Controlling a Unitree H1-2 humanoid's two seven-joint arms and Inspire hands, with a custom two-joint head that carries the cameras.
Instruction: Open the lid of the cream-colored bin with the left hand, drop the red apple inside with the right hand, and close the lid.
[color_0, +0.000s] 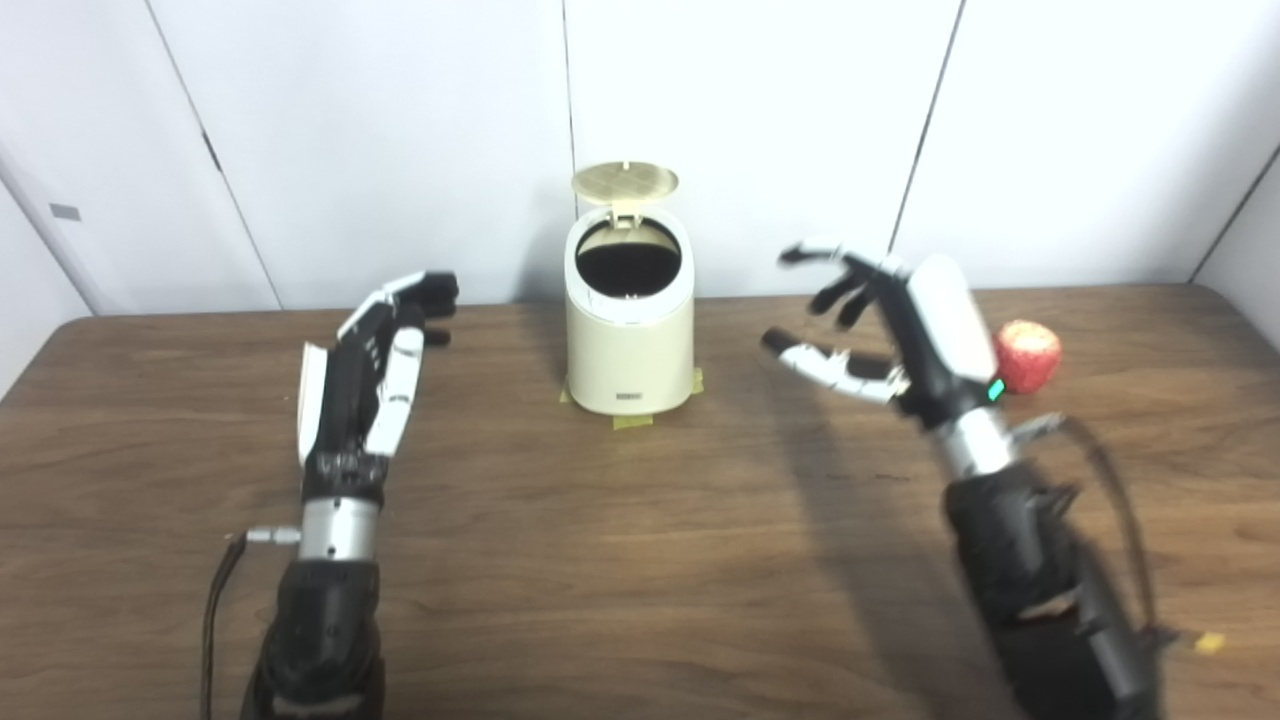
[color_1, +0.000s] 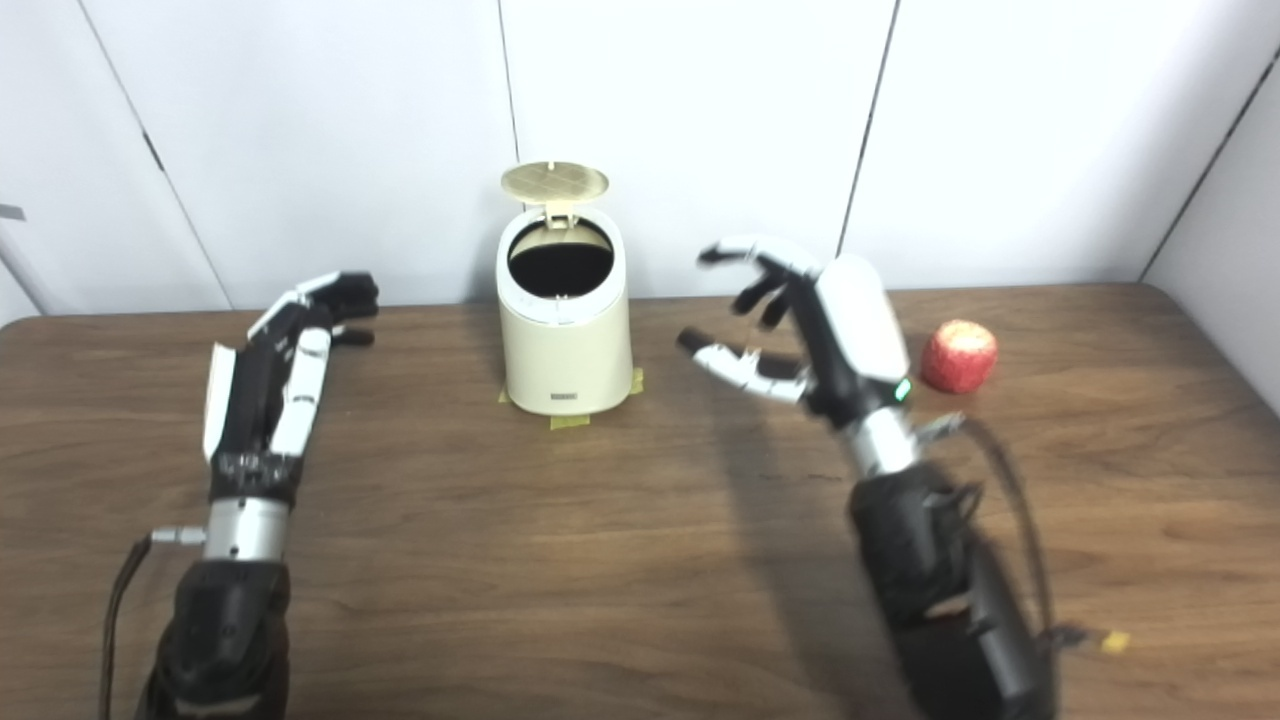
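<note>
Bin (color_0: 630, 340) lid (color_0: 625, 181) up, inside dark; apple (color_1: 960, 356) on table (color_1: 600, 560) nr right edge. Left hand (color_0: 375, 360) part shut, right hand (color_1: 800, 330) spread, both empty.

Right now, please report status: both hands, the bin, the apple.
Left hand part shut, empty, left of cream-colored bin. Round lid up. Right hand open, raised, empty. Red apple on wooden table, untouched. Path clear.
</note>
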